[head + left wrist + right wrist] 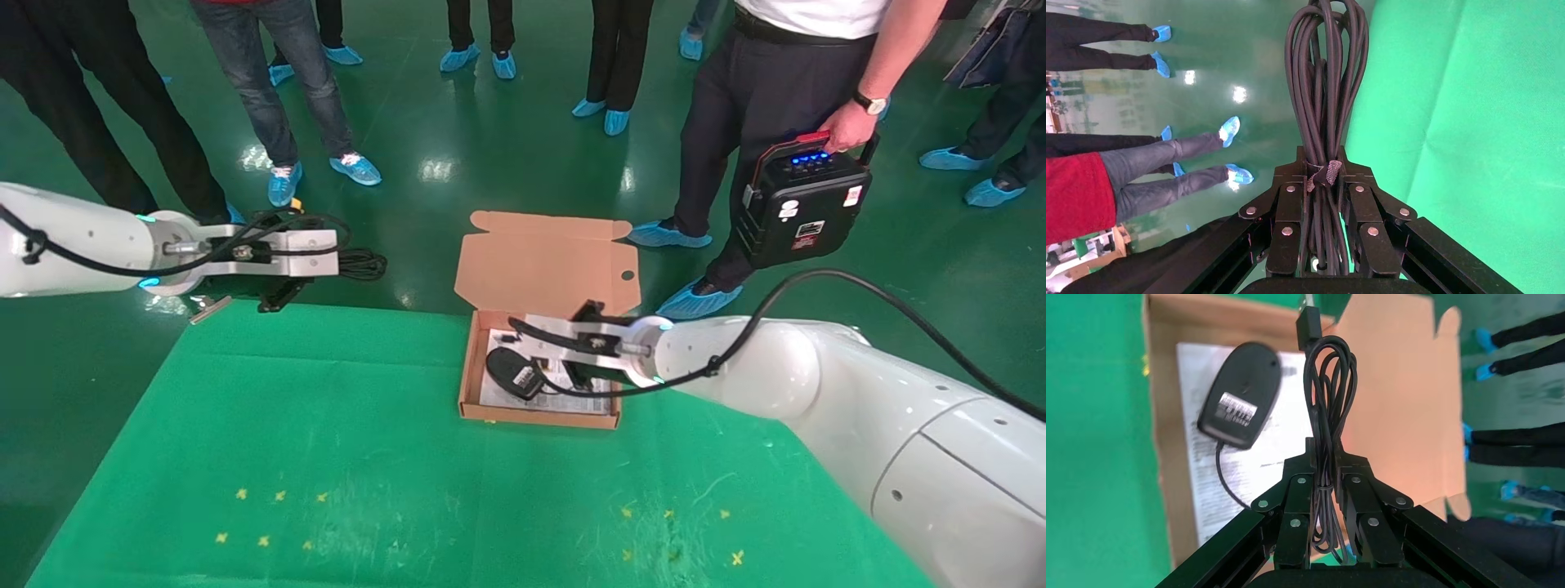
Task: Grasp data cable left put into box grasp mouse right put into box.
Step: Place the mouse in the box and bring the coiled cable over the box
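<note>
Mouse (513, 374): black, oval, lying upside down with its white label facing up, on the printed white sheet (572, 402) inside the box (539, 416). It occupies the left part of the box floor. Its thin cord runs from the body to a coiled bundle of mouse cord (1329, 410), which is gripped by the right tool (1326, 478); the USB plug (1309, 323) stands out at the far end of the bundle.

Box: shallow tan cardboard, open, standing at the far edge of the table (327, 457) near the middle. The hinged lid (546, 261) is folded back on the far side, past the table edge, with a round hole (628, 275) near its right edge. Contents visible: the sheet and the mouse; part of the right side is hidden by the tool.

Right tool: positioned over the right half of the box, fingers clenched on the mouse cord bundle, holding it above the sheet.

Left tool (1325, 184): held off the far left corner of the table, above the floor, fingers clenched on the data cable (1326, 73), a thick black coil bound with a strap (1326, 173). The coil hangs clear of the table, well apart from the box.

Beyond the table: several standing people (278, 90) in blue shoe covers; one carries a black case (801, 208).
</note>
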